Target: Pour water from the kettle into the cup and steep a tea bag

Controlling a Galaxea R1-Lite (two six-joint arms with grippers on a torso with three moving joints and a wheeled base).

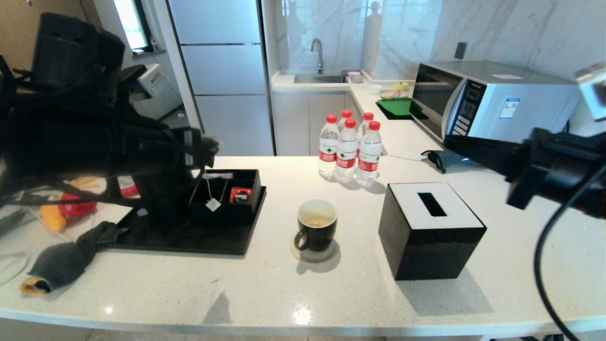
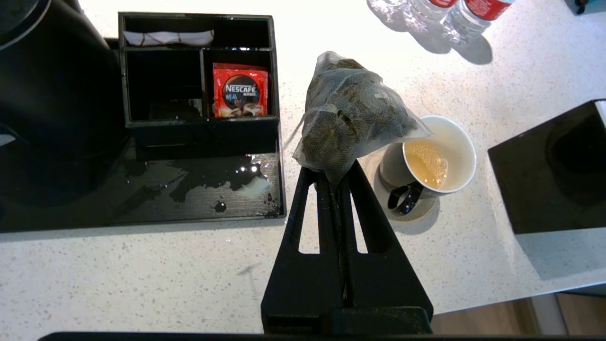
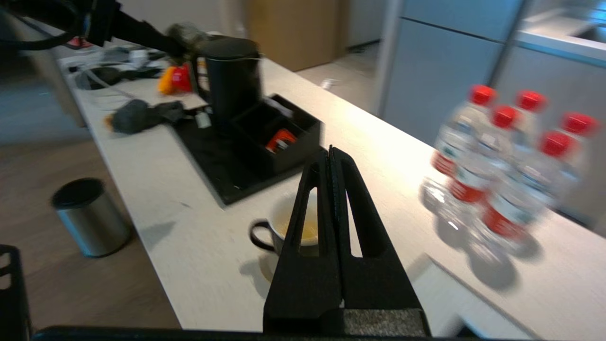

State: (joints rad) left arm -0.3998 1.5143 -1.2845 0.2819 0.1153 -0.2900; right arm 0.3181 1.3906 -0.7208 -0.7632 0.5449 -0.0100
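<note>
The left gripper (image 2: 337, 176) is clamped tight on the tea bag (image 2: 350, 116), its two fingers (image 2: 322, 199) pressed together with the bottom corner of the grey-green pyramid pinched between the tips; the bag stands up from the tips in the air, clear of the surface (image 2: 142, 279). The string hangs down from it with the white tag (image 1: 213, 204) dangling in front of the compartment box (image 1: 227, 194). The cup (image 2: 433, 163) sits on a round coaster just beside the bag as the left wrist view shows it, not touched by the gripper, with pale yellowish water (image 2: 426, 163) in its white inside. In the head view the cup stands near the middle of the surface, between the black tray (image 1: 189, 234) and the black tissue box (image 1: 428, 229). The kettle (image 2: 52, 109) stands on that tray next to the compartment box, which holds a red packet (image 2: 240, 91); spilled drops lie on the tray. The right gripper (image 3: 331, 156) is closed on nothing, fingers flush together, held in the air above the cup's side of the surface. Farther back stand five red-capped bottles (image 1: 348, 149), and beyond them a microwave (image 1: 492, 102).
</note>
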